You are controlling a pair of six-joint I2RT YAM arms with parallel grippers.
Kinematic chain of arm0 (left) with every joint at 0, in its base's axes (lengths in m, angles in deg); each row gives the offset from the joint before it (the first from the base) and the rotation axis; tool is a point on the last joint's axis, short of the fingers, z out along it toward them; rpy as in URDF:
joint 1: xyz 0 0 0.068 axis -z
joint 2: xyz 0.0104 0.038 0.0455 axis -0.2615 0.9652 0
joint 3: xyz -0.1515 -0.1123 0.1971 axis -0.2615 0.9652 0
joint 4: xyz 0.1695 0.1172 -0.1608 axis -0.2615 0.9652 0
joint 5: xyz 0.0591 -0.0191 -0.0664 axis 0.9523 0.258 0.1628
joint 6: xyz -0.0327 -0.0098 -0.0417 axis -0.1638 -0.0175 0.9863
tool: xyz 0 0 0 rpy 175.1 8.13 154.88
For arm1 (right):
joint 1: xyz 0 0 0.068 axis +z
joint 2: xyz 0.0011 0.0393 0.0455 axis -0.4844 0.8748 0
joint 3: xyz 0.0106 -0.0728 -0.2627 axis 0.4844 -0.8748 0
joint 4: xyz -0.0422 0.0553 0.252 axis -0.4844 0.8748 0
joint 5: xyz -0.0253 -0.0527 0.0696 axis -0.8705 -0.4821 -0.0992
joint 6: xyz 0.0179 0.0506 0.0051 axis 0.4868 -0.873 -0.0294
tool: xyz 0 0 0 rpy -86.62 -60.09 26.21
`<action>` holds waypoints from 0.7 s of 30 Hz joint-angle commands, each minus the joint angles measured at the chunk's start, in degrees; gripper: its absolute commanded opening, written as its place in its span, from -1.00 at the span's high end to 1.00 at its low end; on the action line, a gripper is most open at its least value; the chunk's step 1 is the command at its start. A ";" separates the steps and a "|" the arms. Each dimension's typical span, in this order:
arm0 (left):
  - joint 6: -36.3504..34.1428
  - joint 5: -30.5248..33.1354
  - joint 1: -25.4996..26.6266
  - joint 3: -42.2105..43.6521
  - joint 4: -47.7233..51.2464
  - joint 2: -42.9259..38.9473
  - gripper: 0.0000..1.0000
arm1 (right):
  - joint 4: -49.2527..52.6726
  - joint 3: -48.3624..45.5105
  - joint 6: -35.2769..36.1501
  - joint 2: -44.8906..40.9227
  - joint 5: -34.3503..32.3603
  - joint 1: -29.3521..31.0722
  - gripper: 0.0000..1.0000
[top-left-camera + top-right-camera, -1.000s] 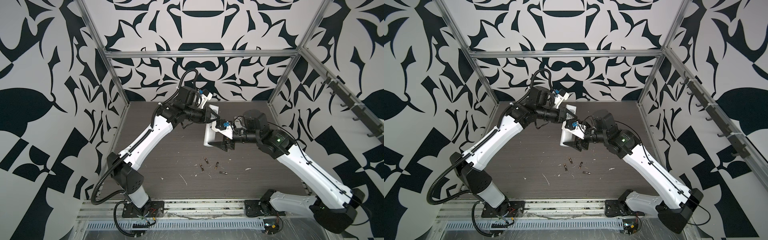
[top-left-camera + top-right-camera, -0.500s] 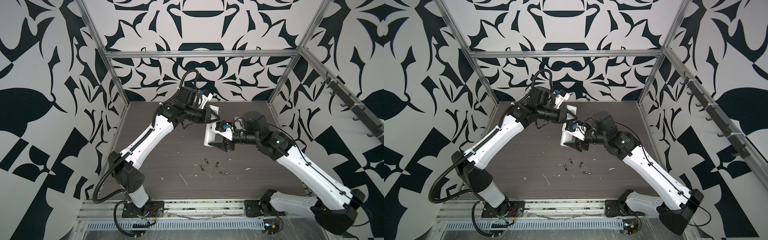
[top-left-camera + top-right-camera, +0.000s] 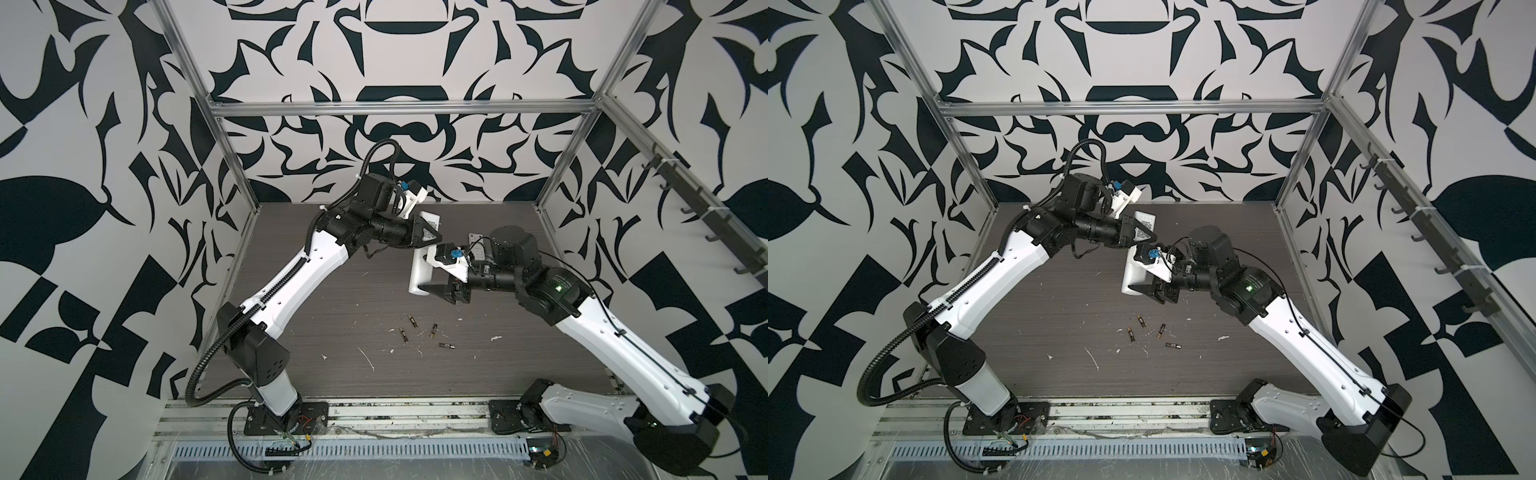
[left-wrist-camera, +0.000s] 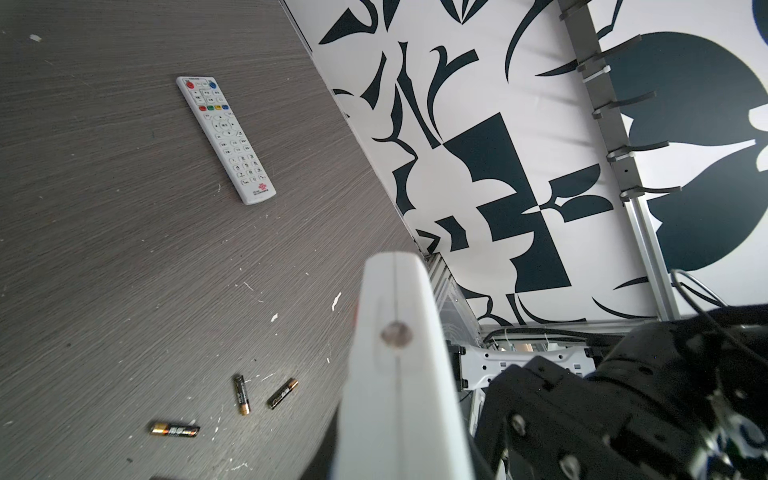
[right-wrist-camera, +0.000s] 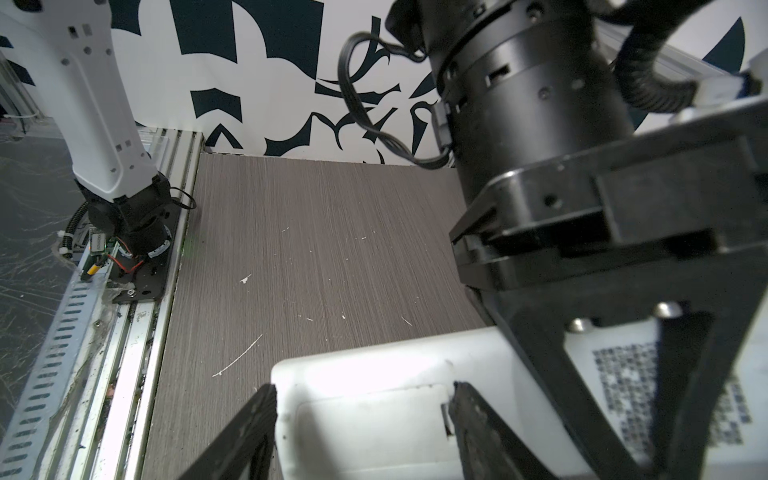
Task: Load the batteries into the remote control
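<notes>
A white remote control (image 3: pixel 419 272) hangs above the table, back side up, between both grippers. My left gripper (image 3: pixel 432 235) is shut on its far half, near a printed label (image 5: pixel 623 374). My right gripper (image 5: pixel 363 399) is at the near end. Its fingers stand wide apart, one against the remote's end, the other at the inner edge of the battery cover (image 5: pixel 365 415). Several batteries (image 3: pixel 412 320) lie loose on the table in front of the held remote, and three of them (image 4: pixel 241 393) show in the left wrist view.
A second white remote (image 4: pixel 226 139) lies face up on the table at the back right, mostly hidden behind the right arm in a top view (image 3: pixel 474 241). White scraps (image 3: pixel 368 358) dot the dark wood table (image 3: pixel 332 332). Patterned walls and metal posts close in three sides.
My right gripper has moved a little right and toward the front, and its jaws have narrowed. The left arm and the batteries have not moved.
</notes>
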 commanded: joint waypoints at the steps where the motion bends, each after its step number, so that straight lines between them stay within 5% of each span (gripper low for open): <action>1: 0.66 -1.74 0.13 -1.04 -3.03 0.17 1.00 | 5.23 -1.00 -3.06 -0.93 3.51 0.44 -0.37; 11: 0.55 -1.00 0.13 -0.07 -3.03 0.16 1.00 | 6.14 -0.84 -3.44 -2.83 2.61 0.44 -0.38; 21: -1.01 1.66 0.30 1.03 -0.19 -0.40 1.00 | 5.89 1.07 -1.93 -2.42 -7.97 0.44 -0.42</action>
